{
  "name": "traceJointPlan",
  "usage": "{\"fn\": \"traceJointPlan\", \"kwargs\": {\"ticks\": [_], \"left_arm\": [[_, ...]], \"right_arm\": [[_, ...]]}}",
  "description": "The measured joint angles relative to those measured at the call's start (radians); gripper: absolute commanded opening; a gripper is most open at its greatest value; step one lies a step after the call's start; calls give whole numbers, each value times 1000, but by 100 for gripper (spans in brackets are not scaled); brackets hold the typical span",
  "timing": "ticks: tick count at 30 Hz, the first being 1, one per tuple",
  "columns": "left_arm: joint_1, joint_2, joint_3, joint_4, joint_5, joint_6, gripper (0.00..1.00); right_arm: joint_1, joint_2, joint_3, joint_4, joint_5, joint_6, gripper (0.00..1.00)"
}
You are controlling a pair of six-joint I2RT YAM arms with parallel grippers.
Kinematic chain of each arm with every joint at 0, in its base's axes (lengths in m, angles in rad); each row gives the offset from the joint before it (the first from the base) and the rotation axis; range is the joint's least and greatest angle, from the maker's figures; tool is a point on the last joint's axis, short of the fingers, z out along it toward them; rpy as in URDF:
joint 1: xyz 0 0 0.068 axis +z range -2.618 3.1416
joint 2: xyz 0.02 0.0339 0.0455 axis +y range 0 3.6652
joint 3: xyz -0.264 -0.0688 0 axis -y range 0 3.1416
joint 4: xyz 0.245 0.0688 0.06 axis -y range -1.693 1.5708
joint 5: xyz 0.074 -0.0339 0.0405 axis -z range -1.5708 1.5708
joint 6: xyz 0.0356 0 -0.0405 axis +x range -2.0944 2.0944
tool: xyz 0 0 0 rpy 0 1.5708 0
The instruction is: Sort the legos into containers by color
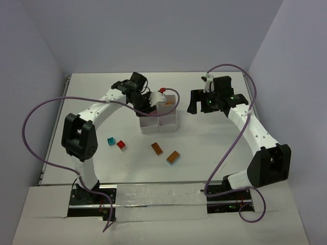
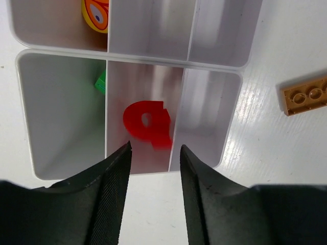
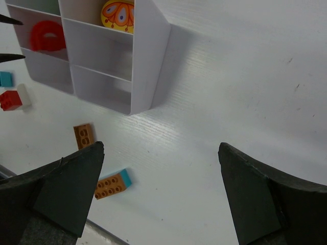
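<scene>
The white tray (image 1: 159,128) stands mid-table. My left gripper (image 1: 149,103) hovers over its left part, open and empty. In the left wrist view (image 2: 155,153) a blurred red rounded piece (image 2: 145,125) lies in the middle compartment just beyond the fingertips. A green brick (image 2: 100,82) is in the compartment to its left, and a yellow-orange piece (image 2: 96,14) in the one beyond. A teal brick (image 1: 110,141), a red brick (image 1: 121,144) and two orange-brown bricks (image 1: 157,148) (image 1: 173,157) lie on the table. My right gripper (image 1: 199,106) is wide open and empty, right of the tray.
The right wrist view shows the tray's side wall (image 3: 148,61), the red piece (image 3: 46,35), the red brick (image 3: 9,100) beside a small white piece (image 3: 24,94), and an orange-brown brick with a teal end (image 3: 112,185). Purple cables loop over both arms.
</scene>
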Motion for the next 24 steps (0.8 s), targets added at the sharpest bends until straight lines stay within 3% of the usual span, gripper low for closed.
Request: {"fn": "traceJointPlan", "kwargs": {"ticks": [9,13,18,24], "left_arm": [[5,-112,-47,-39,51,88,59],[29,-295,-124,-172,103,253,60],[115,-499,-333,-372,136,510,61],[151,-480,-476,-457,102,692,67]], "right_arm": [[0,0,8,-5,-1,0,100],[0,0,8,-6,-7,0,100],[0,1,8,-6,-20,2,100],[2,7,12,-7,-26,3,100]]}}
